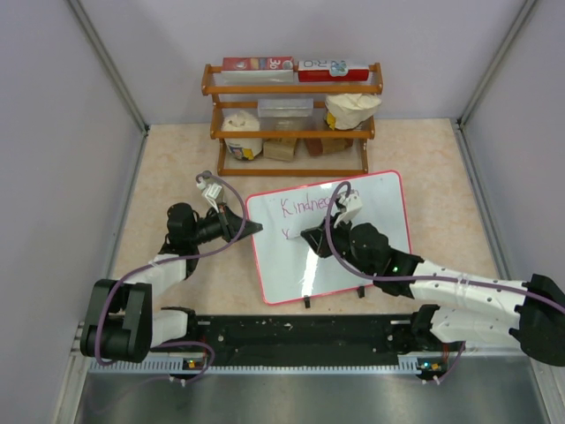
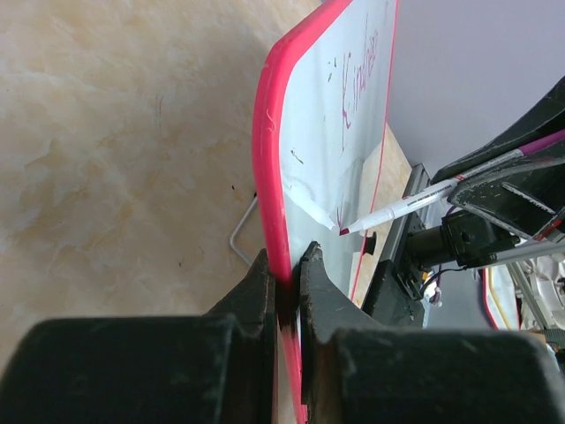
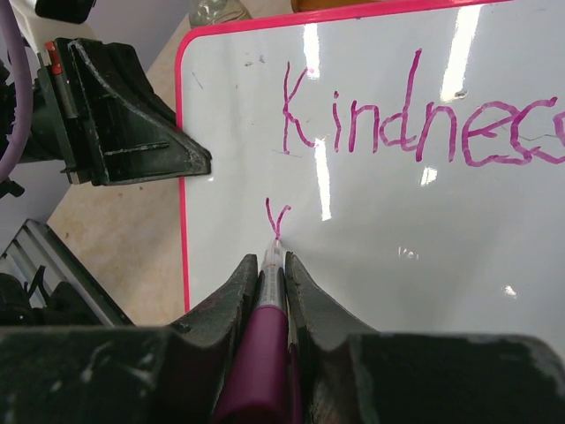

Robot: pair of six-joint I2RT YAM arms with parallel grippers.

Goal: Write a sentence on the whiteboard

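Note:
The whiteboard point(image 1: 353, 256) stands tilted at the table's middle, white with a red-pink frame. My left gripper point(image 1: 252, 227) is shut on its left edge point(image 2: 269, 177). My right gripper point(image 1: 311, 237) is shut on a magenta marker point(image 3: 265, 353), its tip touching the board. The sentence point(image 3: 415, 132) reads "Kindness" on the first line, partly cut off. Below it is a single "Y" stroke point(image 3: 276, 219) at the marker tip. In the left wrist view the marker point(image 2: 402, 208) meets the board face and the writing point(image 2: 360, 75) shows edge-on.
A wooden shelf point(image 1: 291, 115) with boxes, tubs and a clear container stands behind the board. Grey walls close both sides. A black rail point(image 1: 300, 340) runs along the near edge between the arm bases.

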